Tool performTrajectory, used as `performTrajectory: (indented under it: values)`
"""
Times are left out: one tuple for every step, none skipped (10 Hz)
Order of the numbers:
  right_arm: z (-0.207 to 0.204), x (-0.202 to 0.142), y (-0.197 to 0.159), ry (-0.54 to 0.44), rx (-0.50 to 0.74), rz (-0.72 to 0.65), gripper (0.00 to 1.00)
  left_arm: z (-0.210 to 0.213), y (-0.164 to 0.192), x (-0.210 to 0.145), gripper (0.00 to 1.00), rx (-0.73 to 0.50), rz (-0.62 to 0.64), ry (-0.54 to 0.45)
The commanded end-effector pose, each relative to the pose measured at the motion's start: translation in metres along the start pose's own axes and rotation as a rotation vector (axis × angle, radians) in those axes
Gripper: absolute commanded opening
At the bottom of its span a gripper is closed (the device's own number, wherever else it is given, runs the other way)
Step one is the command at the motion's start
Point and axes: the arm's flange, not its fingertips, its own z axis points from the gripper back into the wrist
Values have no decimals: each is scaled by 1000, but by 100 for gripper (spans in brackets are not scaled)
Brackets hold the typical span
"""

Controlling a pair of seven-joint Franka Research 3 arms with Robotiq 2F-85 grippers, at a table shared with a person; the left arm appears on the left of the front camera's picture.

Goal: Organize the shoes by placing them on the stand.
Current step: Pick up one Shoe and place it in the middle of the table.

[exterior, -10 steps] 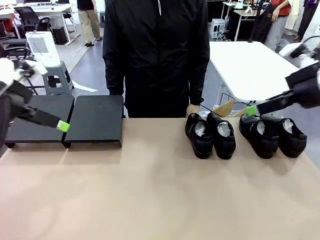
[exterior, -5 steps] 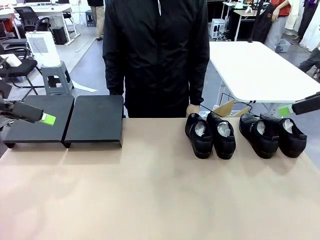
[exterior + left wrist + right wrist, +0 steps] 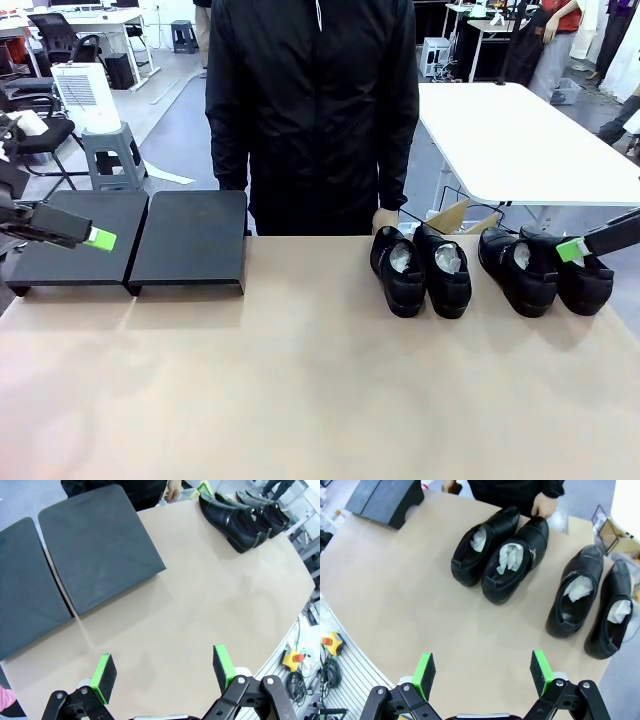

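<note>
Four glossy black shoes stuffed with white paper stand in two pairs at the table's far right: one pair (image 3: 422, 270) near the middle, the other (image 3: 548, 272) by the right edge. In the right wrist view both pairs lie beyond my fingers, the left pair (image 3: 497, 552) and the right pair (image 3: 592, 600). The black stand (image 3: 188, 240) of two sections sits at the far left and spreads across the left wrist view (image 3: 95, 545). My left gripper (image 3: 100, 238) hovers open over the stand's left section. My right gripper (image 3: 570, 250) hangs open over the rightmost shoe. Nothing is between either pair of fingers.
A person in a black jacket stands at the far side, one hand (image 3: 386, 218) resting behind the inner shoes. A cardboard box (image 3: 452, 214) and a white table (image 3: 510, 130) lie beyond the edge. Bare tan tabletop (image 3: 300, 370) fills the near side.
Both arms have drawn back toward the picture's sides. The left gripper moved left over the stand; the right gripper swung right past the shoes and then dipped a little. Shoes and stand are unmoved.
</note>
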Motion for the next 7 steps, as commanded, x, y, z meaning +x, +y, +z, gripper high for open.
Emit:
performTrajectory:
  values:
    - [0,3,-1,-26,2,5,100,2,0,0,100,-1,-15,-2]
    - [0,3,-1,-26,2,5,100,2,0,0,100,-1,-15,-2]
    - [0,3,-1,-26,2,5,100,2,0,0,100,-1,-15,-2]
    - [0,3,-1,-26,2,5,100,2,0,0,100,-1,-15,-2]
    - [0,3,-1,-26,2,5,100,2,0,0,100,-1,-15,-2]
    - [0,3,-1,-26,2,5,100,2,0,0,100,-1,-15,-2]
    - [0,3,-1,-26,2,5,100,2,0,0,100,-1,-15,-2]
